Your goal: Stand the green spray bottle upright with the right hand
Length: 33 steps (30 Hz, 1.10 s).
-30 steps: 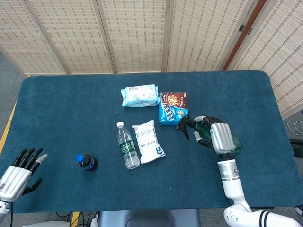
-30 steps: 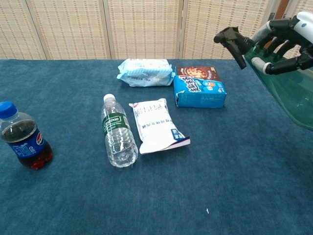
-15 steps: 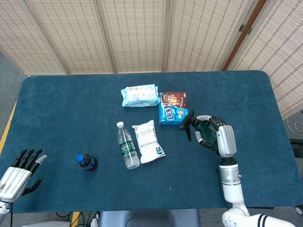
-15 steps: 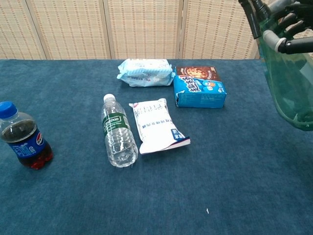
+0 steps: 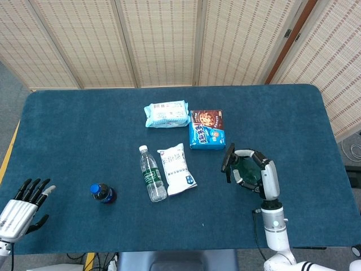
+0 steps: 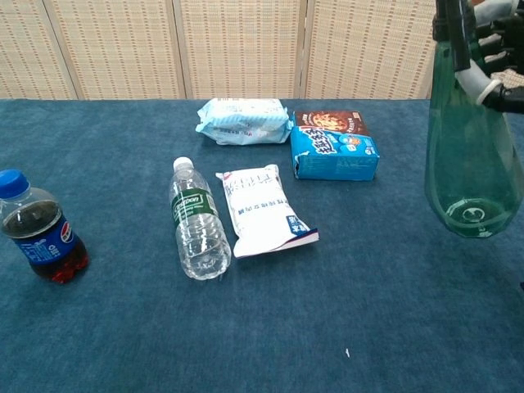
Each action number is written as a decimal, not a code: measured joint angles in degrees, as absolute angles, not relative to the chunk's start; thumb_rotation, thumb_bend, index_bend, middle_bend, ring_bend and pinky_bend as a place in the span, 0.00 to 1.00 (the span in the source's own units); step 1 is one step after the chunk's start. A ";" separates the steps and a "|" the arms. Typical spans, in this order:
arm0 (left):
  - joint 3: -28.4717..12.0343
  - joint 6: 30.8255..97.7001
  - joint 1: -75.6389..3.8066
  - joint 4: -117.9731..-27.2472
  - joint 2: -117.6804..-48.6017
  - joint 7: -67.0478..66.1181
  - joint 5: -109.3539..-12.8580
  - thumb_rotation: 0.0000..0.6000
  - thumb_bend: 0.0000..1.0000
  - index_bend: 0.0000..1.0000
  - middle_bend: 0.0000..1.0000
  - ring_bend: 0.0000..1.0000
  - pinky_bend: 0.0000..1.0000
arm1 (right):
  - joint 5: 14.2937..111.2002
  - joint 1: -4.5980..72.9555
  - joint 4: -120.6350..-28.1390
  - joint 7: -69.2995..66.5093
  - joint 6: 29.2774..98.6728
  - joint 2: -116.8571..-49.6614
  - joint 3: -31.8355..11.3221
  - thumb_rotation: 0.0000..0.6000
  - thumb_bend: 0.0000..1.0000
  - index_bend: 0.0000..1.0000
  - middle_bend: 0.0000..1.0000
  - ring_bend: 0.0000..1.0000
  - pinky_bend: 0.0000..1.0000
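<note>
The green spray bottle (image 6: 469,160) is translucent with a black trigger head (image 5: 228,160). It stands nearly upright at the right of the table, its base low over the blue cloth; I cannot tell whether it touches. My right hand (image 5: 260,172) grips the bottle around its neck and upper body, fingers (image 6: 495,45) wrapped just under the sprayer. In the head view the hand hides most of the bottle, leaving a patch of green (image 5: 247,167). My left hand (image 5: 22,206) hovers open at the table's front left corner, holding nothing.
A clear water bottle (image 5: 152,174) and a white packet (image 5: 176,169) lie mid-table. Behind them lie a blue snack box (image 5: 206,128) and a pale blue wipes pack (image 5: 166,113). A small cola bottle (image 5: 103,193) stands front left. The table's right edge (image 5: 338,169) is near.
My right hand has swung the green bottle from tilted to almost vertical, its sprayer rising and its base dropping toward the cloth. The hand shifted slightly right. My left hand stayed put.
</note>
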State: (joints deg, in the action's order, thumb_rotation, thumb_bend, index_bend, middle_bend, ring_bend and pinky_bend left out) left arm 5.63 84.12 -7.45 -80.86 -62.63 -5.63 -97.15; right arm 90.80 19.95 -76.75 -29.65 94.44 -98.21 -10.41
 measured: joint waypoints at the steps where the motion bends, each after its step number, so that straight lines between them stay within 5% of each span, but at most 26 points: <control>1: 5.62 84.08 -7.43 -81.17 -62.53 -5.86 -97.12 1.00 0.29 0.12 0.08 0.00 0.00 | 91.04 19.90 -75.11 -31.16 94.65 -98.94 -10.19 1.00 0.33 0.49 0.55 0.42 0.44; 33: 4.59 77.72 -8.77 -85.51 -62.29 -13.25 -92.53 1.00 0.29 0.12 0.08 0.00 0.00 | 90.46 17.65 -47.58 -64.57 99.28 -110.84 -9.32 1.00 0.33 0.49 0.55 0.42 0.44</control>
State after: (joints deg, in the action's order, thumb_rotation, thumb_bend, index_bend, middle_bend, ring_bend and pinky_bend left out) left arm 4.59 77.72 -8.77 -85.51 -62.29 -13.25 -92.53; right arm 90.46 17.65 -47.58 -64.57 99.28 -110.84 -9.32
